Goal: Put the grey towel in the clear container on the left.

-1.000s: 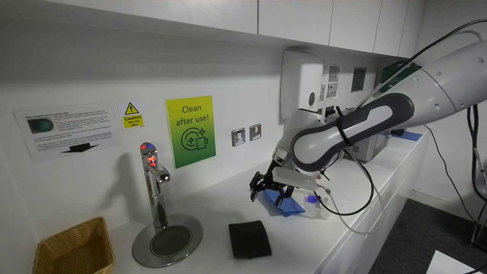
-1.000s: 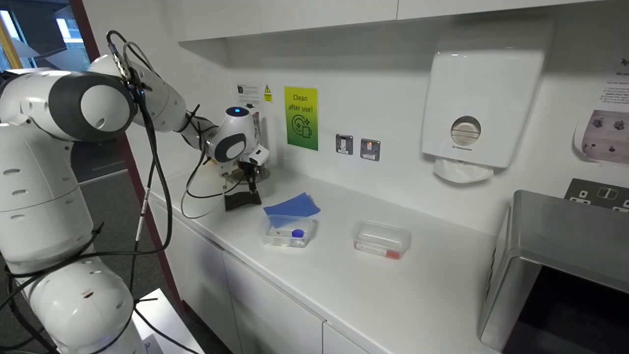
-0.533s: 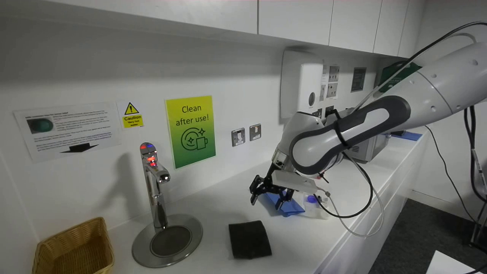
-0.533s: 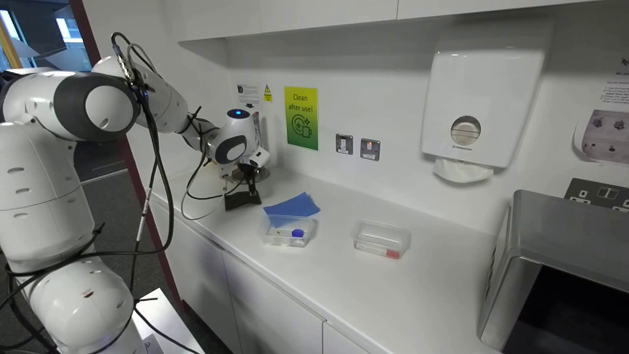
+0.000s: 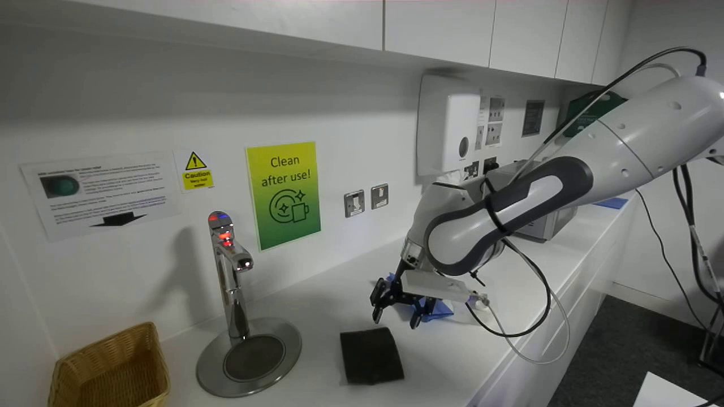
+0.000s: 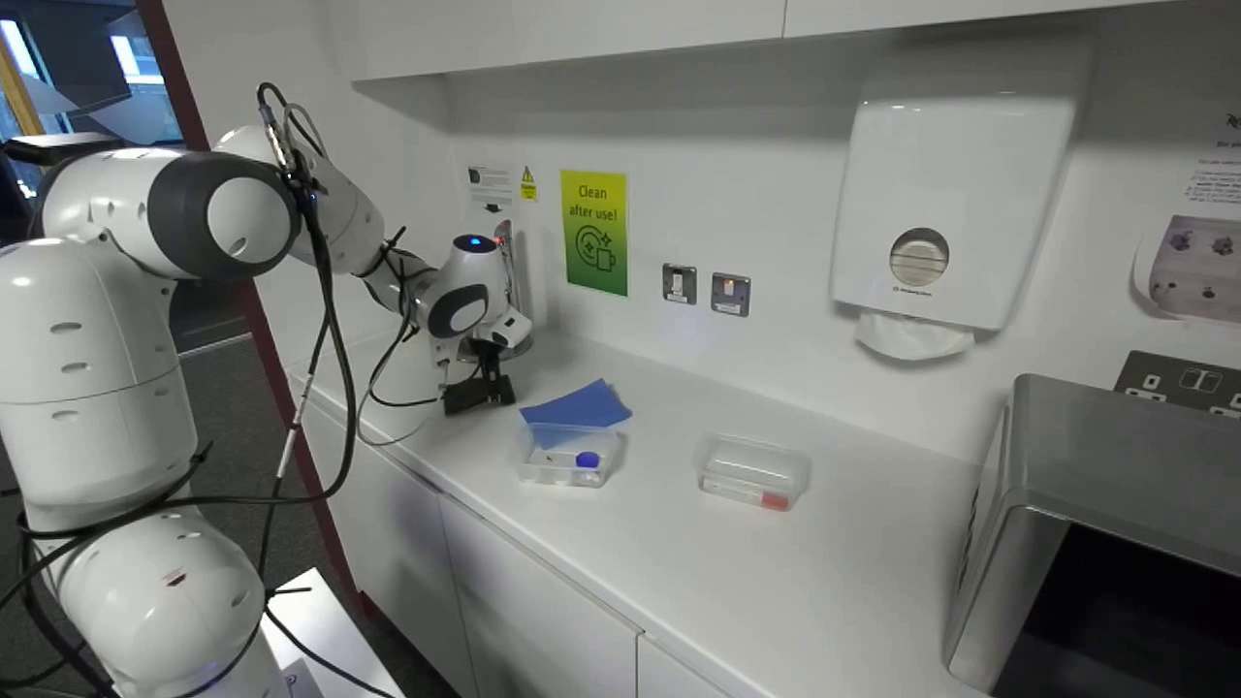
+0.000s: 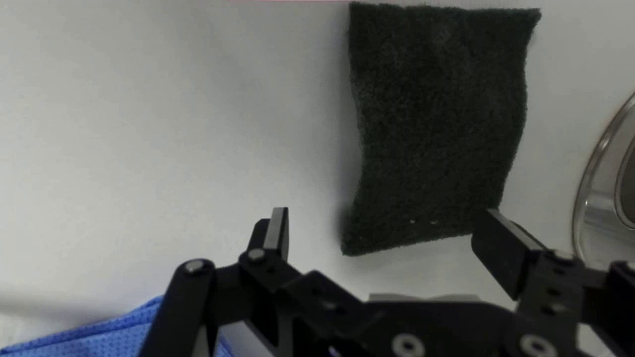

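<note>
The grey towel point(image 5: 370, 356), a dark, almost black square cloth, lies on the counter and is slightly curved. It also shows in the wrist view point(image 7: 436, 119) and, partly behind the gripper, in an exterior view point(image 6: 465, 396). My gripper point(image 5: 396, 320) is open and empty, pointing down above the counter by the towel's near edge. In the wrist view point(image 7: 384, 216) the towel's lower edge lies between the fingers, the right finger point(image 7: 501, 248) overlapping its corner. The left clear container point(image 6: 543, 475), holding a blue-capped item, stands in front of the blue cloth.
The blue cloth point(image 6: 579, 402) lies between the towel and the left container, partly overlapped by it in view. Another clear container point(image 6: 751, 454) with a red item stands further right, before the microwave point(image 6: 1115, 456). A tap point(image 5: 232, 288) and wicker basket point(image 5: 113, 367) stand beyond the towel.
My gripper has moved down toward the counter, staying open. The towel, cloth and containers have not moved.
</note>
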Controlling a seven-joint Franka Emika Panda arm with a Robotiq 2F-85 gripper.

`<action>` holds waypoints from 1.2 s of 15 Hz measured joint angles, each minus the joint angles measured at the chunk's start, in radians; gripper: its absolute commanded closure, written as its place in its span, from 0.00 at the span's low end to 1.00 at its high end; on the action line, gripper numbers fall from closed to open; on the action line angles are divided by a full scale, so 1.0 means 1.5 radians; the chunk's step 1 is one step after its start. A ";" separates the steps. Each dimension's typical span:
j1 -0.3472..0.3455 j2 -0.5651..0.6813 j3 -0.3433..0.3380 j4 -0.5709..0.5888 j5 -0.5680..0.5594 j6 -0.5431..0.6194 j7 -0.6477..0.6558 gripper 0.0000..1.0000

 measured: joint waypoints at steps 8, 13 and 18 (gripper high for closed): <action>0.003 0.054 0.000 0.020 0.005 0.014 -0.007 0.00; 0.015 0.092 0.001 0.036 0.010 0.081 -0.008 0.00; 0.020 0.104 0.018 0.038 0.043 0.170 -0.023 0.00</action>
